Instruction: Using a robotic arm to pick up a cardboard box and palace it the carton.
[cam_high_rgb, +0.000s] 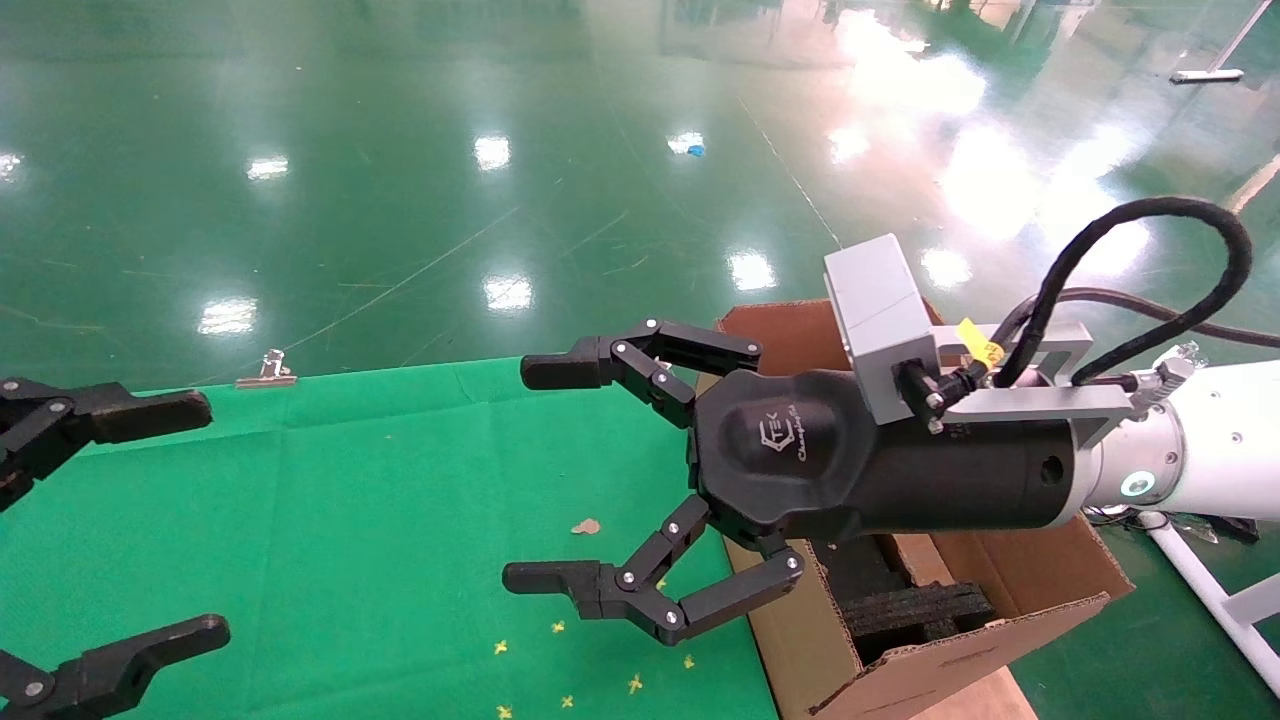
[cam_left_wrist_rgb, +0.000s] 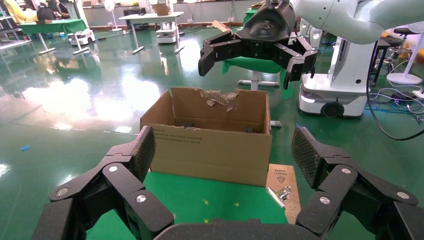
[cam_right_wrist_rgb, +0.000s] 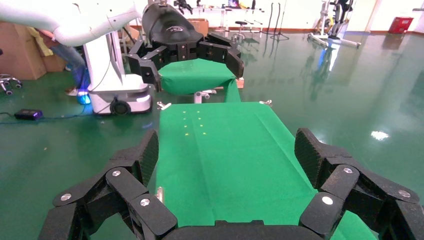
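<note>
The white robotic arm (cam_high_rgb: 1200, 450) reaches in from the right. Its right gripper (cam_high_rgb: 540, 475) is open and empty, held above the green cloth beside the carton's near wall; it also shows in the left wrist view (cam_left_wrist_rgb: 257, 57) above the carton. The carton (cam_high_rgb: 1010, 590) stands open at the table's right end, with black foam inserts (cam_high_rgb: 920, 605) inside; it shows in the left wrist view too (cam_left_wrist_rgb: 215, 145). My left gripper (cam_high_rgb: 150, 520) is open and empty at the left edge. The small cardboard box is out of view.
A green cloth (cam_high_rgb: 350, 540) covers the table, with small yellow marks (cam_high_rgb: 560, 690) and a brown scrap (cam_high_rgb: 585, 526). A metal binder clip (cam_high_rgb: 268, 372) sits at the far edge, another (cam_left_wrist_rgb: 280, 194) by the carton. Glossy green floor lies beyond.
</note>
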